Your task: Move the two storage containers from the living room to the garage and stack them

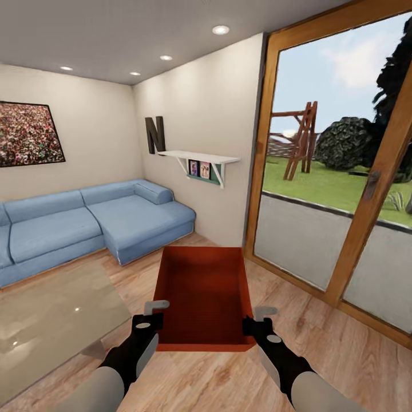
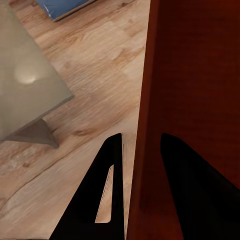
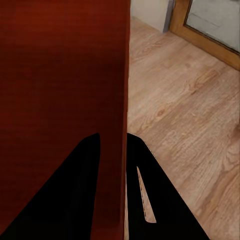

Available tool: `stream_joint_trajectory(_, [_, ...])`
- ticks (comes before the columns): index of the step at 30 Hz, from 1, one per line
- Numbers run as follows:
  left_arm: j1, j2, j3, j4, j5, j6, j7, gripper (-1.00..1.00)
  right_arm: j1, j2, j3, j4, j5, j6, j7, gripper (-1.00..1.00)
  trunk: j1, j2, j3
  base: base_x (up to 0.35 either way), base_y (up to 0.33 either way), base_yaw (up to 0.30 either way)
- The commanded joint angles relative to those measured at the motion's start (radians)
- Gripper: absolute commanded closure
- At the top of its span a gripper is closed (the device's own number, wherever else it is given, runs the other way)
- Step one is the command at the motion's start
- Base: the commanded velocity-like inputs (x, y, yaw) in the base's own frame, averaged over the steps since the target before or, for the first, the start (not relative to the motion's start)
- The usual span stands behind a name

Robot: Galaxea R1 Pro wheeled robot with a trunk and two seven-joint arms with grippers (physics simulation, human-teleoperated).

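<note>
Your left gripper [image 2: 137, 175] is closed down on the left side wall of the red-orange rectangular plastic storage container [image 1: 205, 297], with 1 dark finger [image 2: 100, 200] outside the thin wall and the other inside it. Your right gripper [image 3: 112, 175] pinches the opposite wall the same way, so both arms carry the bin between them, held up off the light wood-plank flooring [image 1: 320, 337] in front of your trunk. The bin is lidless and looks empty. Around it you are in the living room: a grey glass-topped coffee table [image 1: 51, 320] lies just to your left, a blue sectional sofa [image 1: 97, 223] sits beyond it against the wall, and wood-framed glass doors [image 1: 337, 189] stand to your right, opening onto a lawn. Judging by this, only the pickup of 1 container is done; you have yet to carry it to the garage, set it on the concrete, and come back for the 2nd bin.
</note>
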Motion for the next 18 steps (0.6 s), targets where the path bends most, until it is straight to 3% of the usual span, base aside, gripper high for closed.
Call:
stream_joint_trajectory(1, [-0.001, 0.002, 0.014, -0.004, -0.015, 0.008, 0.013, 1.00, 0.000, -0.001, -0.013, 0.002, -0.002, -0.003, -0.009, 1.00, 0.000, -0.001, 0.001, 0.000, 0.000, 0.269])
stream_joint_trajectory(18, [0.000, 0.002, 0.014, -0.002, -0.013, 0.009, 0.008, 1.00, 0.000, -0.001, -0.013, 0.002, 0.000, -0.002, -0.009, 1.00, 0.000, -0.001, 0.013, 0.000, 0.000, 0.285])
